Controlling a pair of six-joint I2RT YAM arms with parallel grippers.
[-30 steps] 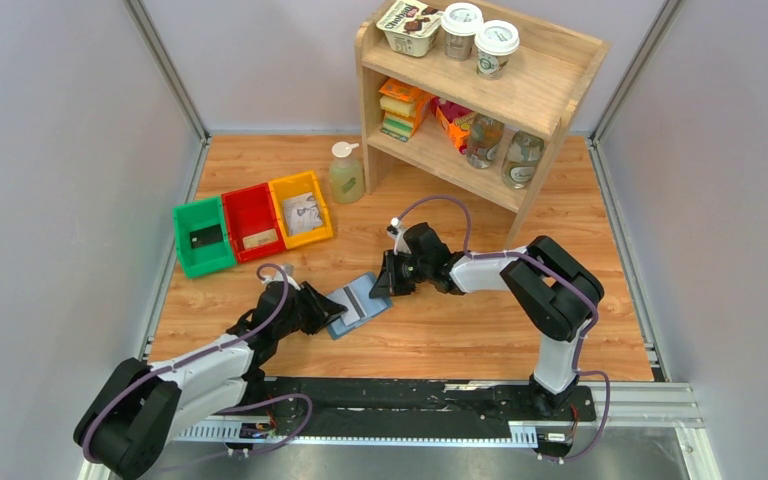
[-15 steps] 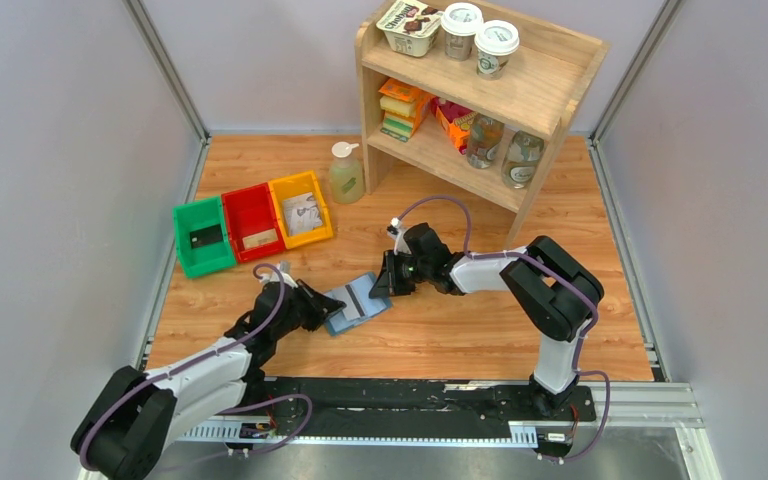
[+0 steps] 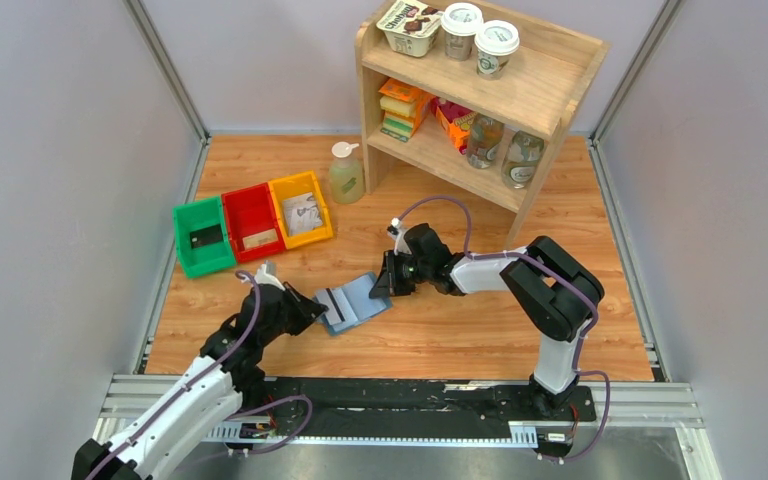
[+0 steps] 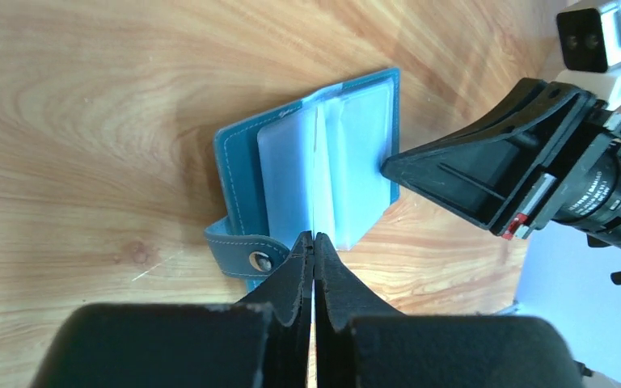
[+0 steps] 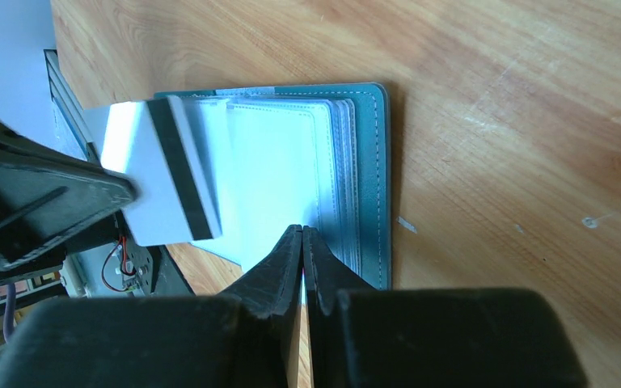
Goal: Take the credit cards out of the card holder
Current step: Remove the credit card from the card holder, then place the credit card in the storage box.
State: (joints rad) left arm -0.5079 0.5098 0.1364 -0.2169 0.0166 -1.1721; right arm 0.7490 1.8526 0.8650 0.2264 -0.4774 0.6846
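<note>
Card holder [image 3: 365, 293] lies open on the desk [image 3: 440, 335], between the two arms, teal cover down and clear sleeves up. In the left wrist view we note its snap strap [image 4: 238, 252] sticking out flat on the wood at the near corner.

Left claw [image 4: 314, 244]: clenched on a credit card [image 5: 158, 174], pale with a dark stripe. In the left wrist view the card is edge-on, a thin pale line between the fingers. In the right wrist view its striped face shows. It is tilted up over the holder's left half, one end in the claw. We cannot tell whether the other end is clear of the sleeves.

Right claw [image 5: 302, 234]: clenched, no gap between the tips. The tips rest on the sleeves at the holder's right-hand edge; the left wrist view shows them touching that edge. We cannot tell whether a sleeve is nipped between them.

Far left of the desk, well apart from the holder, three bins stand in a row, touching side by side:
- green bin [image 3: 182, 232]: a dark card [image 3: 205, 237] inside.
- red bin [image 3: 236, 212]: a tan card [image 3: 258, 240] inside.
- yellow bin [image 3: 290, 183]: a grey-white patterned card [image 3: 303, 212] inside.
</note>
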